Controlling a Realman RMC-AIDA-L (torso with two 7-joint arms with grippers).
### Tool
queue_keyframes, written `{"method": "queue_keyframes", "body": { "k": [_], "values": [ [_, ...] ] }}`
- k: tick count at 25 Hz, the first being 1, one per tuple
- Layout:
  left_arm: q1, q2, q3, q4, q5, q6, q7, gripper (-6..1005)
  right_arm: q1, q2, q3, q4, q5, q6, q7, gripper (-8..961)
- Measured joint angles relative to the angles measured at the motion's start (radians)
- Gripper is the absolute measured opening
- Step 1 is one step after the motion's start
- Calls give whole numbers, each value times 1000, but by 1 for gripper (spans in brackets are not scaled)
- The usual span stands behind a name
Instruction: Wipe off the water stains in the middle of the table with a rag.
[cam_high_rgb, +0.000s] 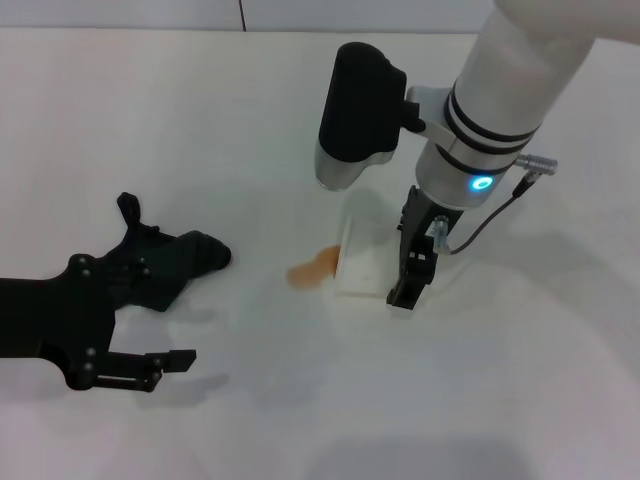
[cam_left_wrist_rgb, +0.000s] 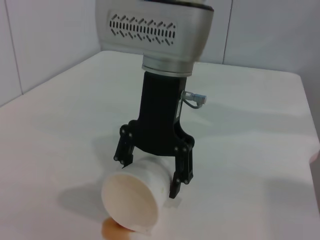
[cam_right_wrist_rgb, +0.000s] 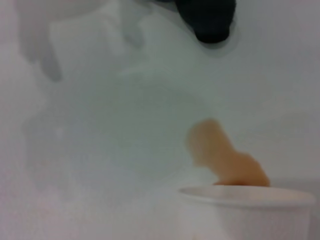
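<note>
The water stains (cam_high_rgb: 310, 270) are a small orange-brown blotch in the middle of the white table (cam_high_rgb: 200, 110). They also show in the left wrist view (cam_left_wrist_rgb: 112, 231) and the right wrist view (cam_right_wrist_rgb: 225, 157). A white paper cup (cam_high_rgb: 362, 255) lies on its side with its mouth at the blotch. My right gripper (cam_high_rgb: 408, 262) comes down from above and is shut on the cup (cam_left_wrist_rgb: 132, 200) near its base. The dark rag (cam_high_rgb: 200, 255) lies on the table to the left of the stains. My left gripper (cam_high_rgb: 159, 280) is open, low over the table, right beside the rag.
The table's far edge and a wall (cam_high_rgb: 300, 12) run along the back. The right arm's thick white and black body (cam_high_rgb: 500, 90) hangs over the table behind the cup.
</note>
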Motion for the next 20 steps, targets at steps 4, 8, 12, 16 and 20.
{"method": "queue_keyframes", "body": {
  "k": [4,8,12,16,20],
  "values": [
    [3,0,0,-1,0,0,0,804,-1,0,-22,6,9,20,-1,821],
    [5,0,0,-1,0,-2,0,804,0,0,-37,18,24,36,-5,803],
    [7,0,0,-1,0,-3,0,804,0,0,-59,24,26,46,-5,785],
    [8,0,0,-2,0,-5,0,803,-6,0,-60,15,27,54,-5,767],
    [8,0,0,-2,0,-5,0,803,-23,-1,-48,-12,27,54,-7,724]
  ]
}}
